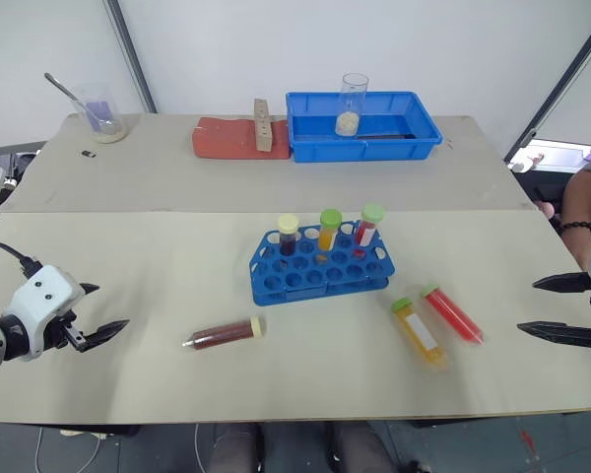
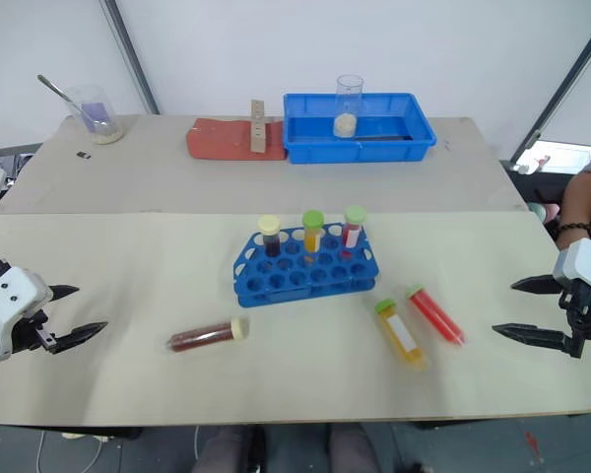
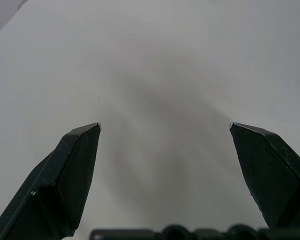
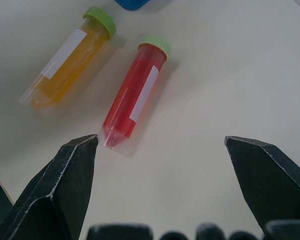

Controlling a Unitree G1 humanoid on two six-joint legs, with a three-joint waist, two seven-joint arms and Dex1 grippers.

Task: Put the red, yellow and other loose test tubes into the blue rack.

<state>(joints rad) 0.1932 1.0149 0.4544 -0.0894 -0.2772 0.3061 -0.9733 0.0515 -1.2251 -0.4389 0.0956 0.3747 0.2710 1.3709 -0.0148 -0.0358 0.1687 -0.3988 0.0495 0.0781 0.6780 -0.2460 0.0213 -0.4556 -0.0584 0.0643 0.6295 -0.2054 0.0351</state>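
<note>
The blue rack stands mid-table with three capped tubes upright in its back row. To its right a red tube and a yellow-orange tube, both green-capped, lie flat side by side. A dark red-brown tube with a cream cap lies flat to the rack's left front. My right gripper hovers open at the table's right edge, pointing at the red tube and the yellow-orange tube. My left gripper is open at the left edge, over bare table, well left of the dark tube.
At the back stand a larger blue tray holding a glass beaker, a red mat with a wooden block, and a beaker with a spoon. A person's arm shows at the right edge.
</note>
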